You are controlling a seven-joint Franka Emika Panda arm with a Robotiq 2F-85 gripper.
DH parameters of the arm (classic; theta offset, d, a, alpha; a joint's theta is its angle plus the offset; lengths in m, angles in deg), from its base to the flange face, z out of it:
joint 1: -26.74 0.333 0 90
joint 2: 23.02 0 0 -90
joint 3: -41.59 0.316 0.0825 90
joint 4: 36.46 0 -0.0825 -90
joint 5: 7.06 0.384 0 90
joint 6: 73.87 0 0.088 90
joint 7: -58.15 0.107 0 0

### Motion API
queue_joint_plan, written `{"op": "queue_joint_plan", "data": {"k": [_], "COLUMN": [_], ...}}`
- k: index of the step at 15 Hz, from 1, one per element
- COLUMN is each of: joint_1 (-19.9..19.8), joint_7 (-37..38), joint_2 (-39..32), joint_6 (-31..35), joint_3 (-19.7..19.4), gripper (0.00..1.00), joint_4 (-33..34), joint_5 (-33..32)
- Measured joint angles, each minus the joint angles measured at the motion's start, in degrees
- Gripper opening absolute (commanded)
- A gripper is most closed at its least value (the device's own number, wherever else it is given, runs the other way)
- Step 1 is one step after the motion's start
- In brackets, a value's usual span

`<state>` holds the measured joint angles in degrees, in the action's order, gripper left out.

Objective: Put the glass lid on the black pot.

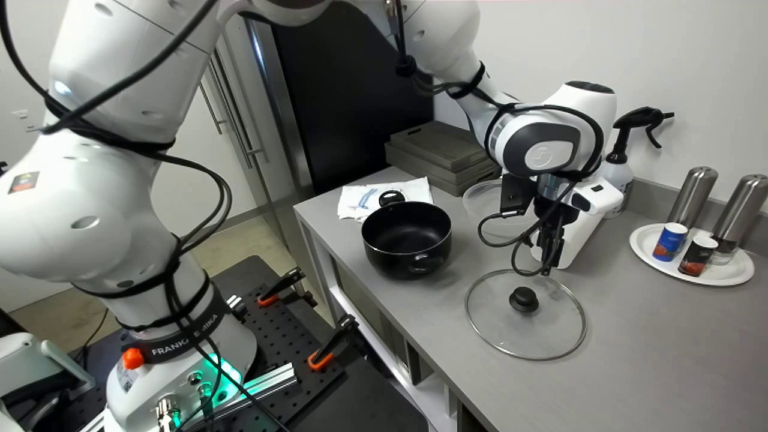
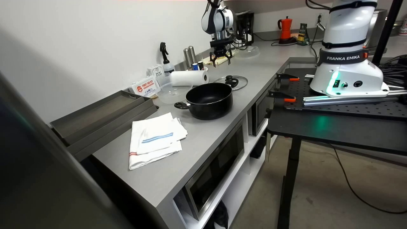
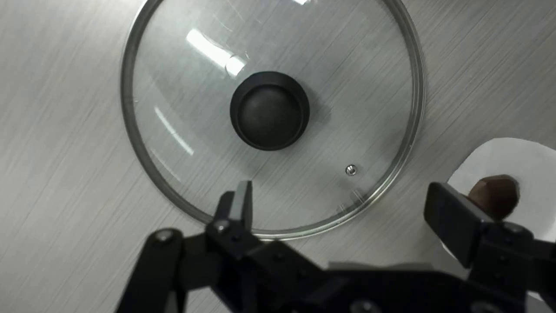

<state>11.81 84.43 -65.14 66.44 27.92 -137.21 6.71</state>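
Observation:
The glass lid lies flat on the grey counter, its black knob up. It also shows in an exterior view, partly behind the pot's handle, and in the wrist view. The black pot stands uncovered and upright beside the lid; it shows in an exterior view too. My gripper is open and empty, pointing down above the counter near the lid's edge. In the wrist view one finger overlaps the lid's rim and the knob is outside the jaws. The gripper also shows in both exterior views.
A paper towel roll lies close to the gripper; its end shows in the wrist view. A clear dish, spray bottle, plate with shakers, folded towel and grey trays stand around.

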Motion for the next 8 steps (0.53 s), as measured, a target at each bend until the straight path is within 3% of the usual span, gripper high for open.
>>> {"op": "queue_joint_plan", "data": {"k": [8], "joint_1": [-0.94], "joint_7": [-0.44], "joint_2": [-5.15], "joint_6": [3.81], "joint_3": [1.11], "gripper": [1.0], "joint_4": [-0.02], "joint_5": [2.92]}}
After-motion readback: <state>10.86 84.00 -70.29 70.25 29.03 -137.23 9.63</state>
